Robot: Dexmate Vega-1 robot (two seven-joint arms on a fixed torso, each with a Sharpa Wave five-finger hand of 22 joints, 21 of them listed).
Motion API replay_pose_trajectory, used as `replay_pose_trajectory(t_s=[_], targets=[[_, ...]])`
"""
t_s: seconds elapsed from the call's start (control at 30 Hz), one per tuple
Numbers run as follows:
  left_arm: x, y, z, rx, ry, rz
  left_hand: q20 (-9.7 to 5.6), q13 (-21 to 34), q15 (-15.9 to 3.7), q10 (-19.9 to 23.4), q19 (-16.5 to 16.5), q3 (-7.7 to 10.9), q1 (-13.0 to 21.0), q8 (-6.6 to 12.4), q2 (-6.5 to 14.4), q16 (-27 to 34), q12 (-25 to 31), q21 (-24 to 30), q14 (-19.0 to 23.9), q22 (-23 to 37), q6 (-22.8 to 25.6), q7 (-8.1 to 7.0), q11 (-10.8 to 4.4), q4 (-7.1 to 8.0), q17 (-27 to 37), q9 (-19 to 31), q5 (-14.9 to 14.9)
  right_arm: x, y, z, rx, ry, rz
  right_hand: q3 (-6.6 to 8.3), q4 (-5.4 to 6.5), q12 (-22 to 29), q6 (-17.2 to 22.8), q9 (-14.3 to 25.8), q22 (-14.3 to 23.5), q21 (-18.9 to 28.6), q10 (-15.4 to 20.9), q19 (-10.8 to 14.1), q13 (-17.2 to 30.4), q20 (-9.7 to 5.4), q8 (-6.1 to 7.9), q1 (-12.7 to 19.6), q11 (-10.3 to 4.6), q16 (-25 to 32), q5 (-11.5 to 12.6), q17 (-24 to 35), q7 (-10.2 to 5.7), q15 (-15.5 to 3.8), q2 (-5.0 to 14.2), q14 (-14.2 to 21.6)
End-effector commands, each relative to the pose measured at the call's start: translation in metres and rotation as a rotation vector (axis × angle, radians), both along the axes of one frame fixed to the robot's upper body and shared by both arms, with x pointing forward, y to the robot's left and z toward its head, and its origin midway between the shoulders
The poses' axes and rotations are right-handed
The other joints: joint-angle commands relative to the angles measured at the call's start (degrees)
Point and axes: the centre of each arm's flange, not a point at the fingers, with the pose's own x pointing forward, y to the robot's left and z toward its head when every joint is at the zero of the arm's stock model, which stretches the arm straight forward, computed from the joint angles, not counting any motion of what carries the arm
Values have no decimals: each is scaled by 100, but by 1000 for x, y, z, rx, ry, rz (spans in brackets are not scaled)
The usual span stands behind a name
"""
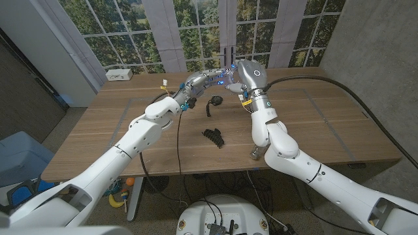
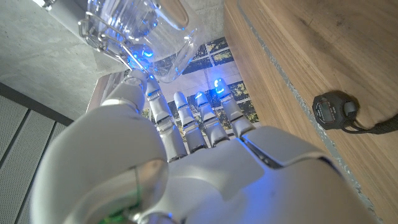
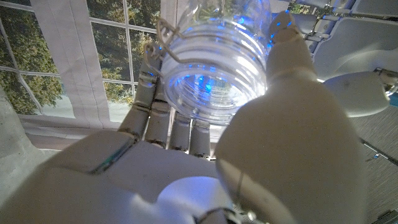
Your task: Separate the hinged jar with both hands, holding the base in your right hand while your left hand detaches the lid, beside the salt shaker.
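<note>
Soft window daylight, blue LED glare, wrist foregrounds blurred

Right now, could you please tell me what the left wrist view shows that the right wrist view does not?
Left wrist view alone: a small black device with its cord lying on the wooden table, plus the left hand reaching toward the jar's wire hinge. Right wrist view alone: the jar's open threaded mouth, wrapped by the right hand. Shared: the clear glass jar, lit blue, and the window panes behind.
</note>
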Motion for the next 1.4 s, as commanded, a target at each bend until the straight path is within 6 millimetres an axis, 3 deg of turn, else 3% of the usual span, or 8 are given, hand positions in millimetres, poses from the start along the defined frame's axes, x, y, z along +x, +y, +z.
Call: replay_pose_trajectory(t_s=[0.03,0.13,0.33,0.53,0.77,1.4], targets=[[-8,-16,3,84,10,-3,-63,-17,-395,265,49,95,392,234,-43,8,100,23,50,-75,679,314,-140,-131,-82,159,70,-6,-1,-1,-12,-30,-9,644,638,-7,877,21,3,-4,1124,-379,22,-1149,13,1138,-1147,80,-8,503,-895,-1958,1329,1368],[-13,-19,4,96,-2,13,-79,-37,-451,411,118,271,985,460,44,57,129,83,87,-156,974,210,-293,-154,-152,381,158,-7,-3,-1,-6,-31,-10,644,637,-10,878,19,3,-6,1128,-386,24,-1153,10,1138,-1148,80,-13,503,-913,-1958,1330,1366],[-29,-18,5,85,-89,134,-348,-32,-658,546,294,278,1290,695,38,130,161,206,103,-216,1195,347,-421,-114,-166,628,217,-4,-6,1,10,-31,-63,646,634,-18,890,11,4,-6,1152,-398,27,-1149,7,1137,-1149,82,-30,504,-891,-1958,1333,1367],[-49,-16,3,22,-222,364,-445,-4,-733,708,370,232,1381,809,-14,180,221,271,122,-246,1277,392,-455,-94,-168,756,258,-1,-8,1,22,-18,-84,648,630,-39,908,4,5,-5,1164,-405,13,-1152,6,1138,-1148,86,-47,505,-890,-1959,1334,1371],[-72,-18,-3,1,-321,577,-538,57,-766,1203,451,152,1511,999,-159,278,366,365,188,-292,1512,491,-503,-94,-208,901,368,2,-7,2,44,-37,-118,651,622,-46,937,-4,7,-1,1191,-408,12,-1153,10,1147,-1148,91,-64,507,-879,-1960,1333,1376],[-90,-19,-4,-120,-437,618,-429,115,-622,1488,331,173,1587,1182,-233,280,406,386,124,-321,1647,538,-515,-60,-266,1052,538,33,3,6,29,-43,-238,653,615,-72,950,-21,11,11,1213,-415,25,-1161,-3,1159,-1149,105,-112,512,-905,-1958,1327,1391]])
